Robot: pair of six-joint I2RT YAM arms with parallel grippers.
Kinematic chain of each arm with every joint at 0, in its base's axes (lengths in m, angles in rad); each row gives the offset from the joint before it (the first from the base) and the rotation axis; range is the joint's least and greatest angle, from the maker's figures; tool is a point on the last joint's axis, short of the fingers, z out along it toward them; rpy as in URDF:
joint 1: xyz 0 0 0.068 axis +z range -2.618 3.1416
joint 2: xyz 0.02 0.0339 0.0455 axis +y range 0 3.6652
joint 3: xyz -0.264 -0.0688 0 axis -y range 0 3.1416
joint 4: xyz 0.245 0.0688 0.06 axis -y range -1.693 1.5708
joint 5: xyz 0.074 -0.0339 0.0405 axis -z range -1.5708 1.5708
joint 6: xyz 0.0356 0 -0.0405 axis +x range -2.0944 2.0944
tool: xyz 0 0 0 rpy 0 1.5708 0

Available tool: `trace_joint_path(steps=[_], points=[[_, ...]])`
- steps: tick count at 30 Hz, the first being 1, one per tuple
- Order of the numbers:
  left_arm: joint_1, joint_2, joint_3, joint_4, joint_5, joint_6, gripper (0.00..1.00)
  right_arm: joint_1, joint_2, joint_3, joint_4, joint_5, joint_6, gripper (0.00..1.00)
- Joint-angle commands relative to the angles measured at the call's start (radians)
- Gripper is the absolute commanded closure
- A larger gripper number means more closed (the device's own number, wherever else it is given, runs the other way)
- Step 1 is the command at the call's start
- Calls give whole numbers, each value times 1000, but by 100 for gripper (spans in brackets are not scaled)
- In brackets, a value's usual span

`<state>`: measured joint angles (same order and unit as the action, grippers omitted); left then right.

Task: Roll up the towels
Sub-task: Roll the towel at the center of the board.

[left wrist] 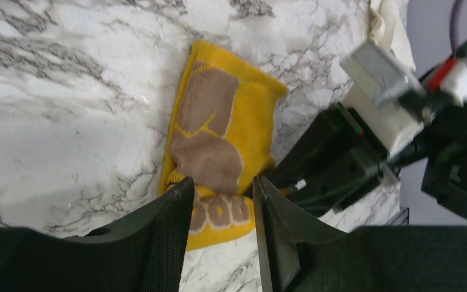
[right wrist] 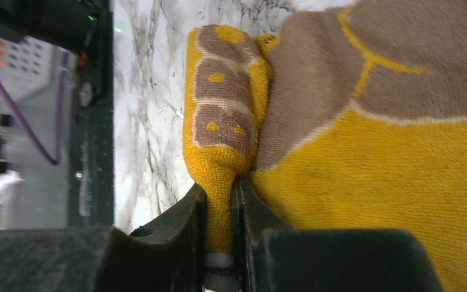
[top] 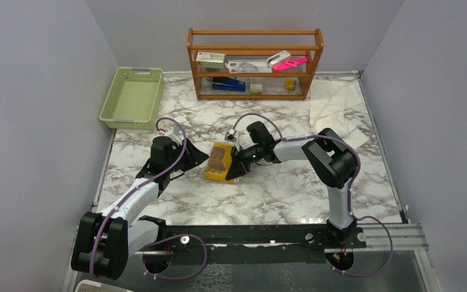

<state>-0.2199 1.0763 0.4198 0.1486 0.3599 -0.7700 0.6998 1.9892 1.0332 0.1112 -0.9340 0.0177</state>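
1. Lying in the middle of the table [top: 280, 188] is one yellow towel [top: 220, 161] with brown patches. It is folded over along one end into a thick roll-like edge.
2. A second towel, the white towel [top: 334, 103], lies crumpled at the far right corner, well apart from the yellow one. That makes two towels in all.
3. Two grippers flank the yellow towel, one on each side.
4. The right gripper [right wrist: 220, 188] reaches in from the right. Its jaws are clamped on the folded edge of the yellow towel, with the cloth pinched between them.
5. The left gripper [left wrist: 222, 185] sits just left of the towel with its jaws apart and nothing between them. In its wrist view the towel's end shows through the gap, and I cannot tell whether the gripper touches the cloth.
6. One green basket [top: 110, 97] stands at the far left.
7. One wooden shelf [top: 255, 31] stands at the far middle, holding small items.
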Motion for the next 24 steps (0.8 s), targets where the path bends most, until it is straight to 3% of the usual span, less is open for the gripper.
trace_joint_path(steps=[1,6,9,17,24], points=[[-1,-25,-51,48,109,8,56,-49,119,25,69,-169,320,84],[-30,-7,-65,127,168,-14,56,-79,179,5,171,-218,521,84],[-63,0,-60,155,175,-14,56,-94,218,31,118,-210,584,85],[-113,178,-51,347,324,-90,56,-101,253,64,10,-98,609,86],[-122,365,-77,462,241,-99,57,-103,220,66,-16,-66,606,84]])
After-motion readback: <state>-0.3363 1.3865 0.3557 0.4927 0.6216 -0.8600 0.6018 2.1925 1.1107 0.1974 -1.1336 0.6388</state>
